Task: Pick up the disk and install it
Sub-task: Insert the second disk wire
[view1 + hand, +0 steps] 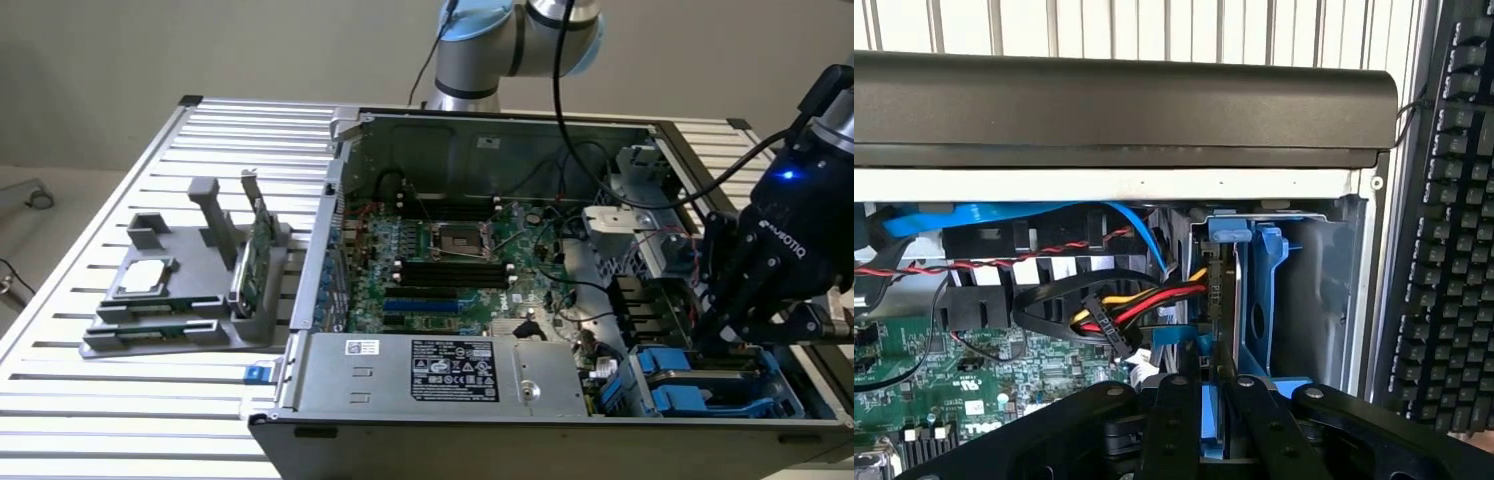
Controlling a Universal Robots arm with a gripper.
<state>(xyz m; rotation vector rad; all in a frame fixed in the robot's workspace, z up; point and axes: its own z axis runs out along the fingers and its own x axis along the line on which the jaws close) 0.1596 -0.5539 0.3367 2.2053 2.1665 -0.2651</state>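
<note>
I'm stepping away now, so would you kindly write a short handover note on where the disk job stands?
Gripper: down inside the open computer case, at the drive bays on the exterior view's right; fingers shut on the disk.
Disk: in its blue frame, held edge-on between the fingers, over the blue drive bay.
Done: disk picked up and brought to the bay.
Left: disk not yet seated; from these views I cannot tell how far in it sits.
Also: grey parts stand on the table beside the case; keyboard next to it.

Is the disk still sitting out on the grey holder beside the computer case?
No: the gripper is down inside the case, closed on the blue-framed disk at the drive bay, far from the grey holder.
</note>
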